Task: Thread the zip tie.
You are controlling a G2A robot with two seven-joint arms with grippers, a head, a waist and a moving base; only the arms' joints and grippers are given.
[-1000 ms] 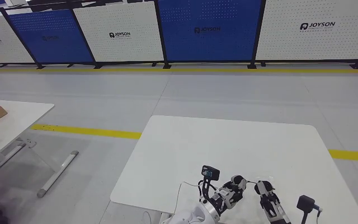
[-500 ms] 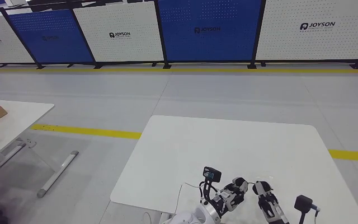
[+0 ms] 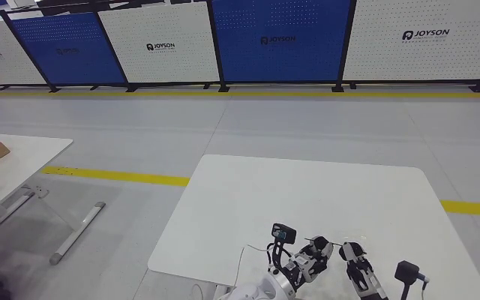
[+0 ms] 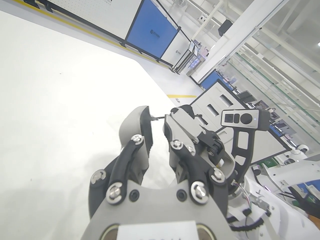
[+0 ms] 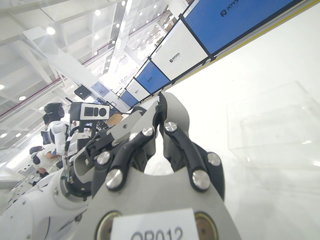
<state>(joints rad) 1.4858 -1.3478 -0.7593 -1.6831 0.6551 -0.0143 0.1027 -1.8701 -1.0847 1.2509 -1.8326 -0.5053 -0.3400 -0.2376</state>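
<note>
Change: left end effector (image 4: 155, 123) and right end effector (image 5: 160, 106) slightly closer together.
Table (image 3: 247, 210): white; both end effectors over its near edge.
Left end effector: fingers slightly spread.
Right end effector: pinching the zip tie (image 4: 157, 118).
Zip tie: black, bridging the left fingertips.

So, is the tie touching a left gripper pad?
Touching. The left wrist view shows the tie crossing the gap in the left gripper, its end butted against one black pad.
</note>
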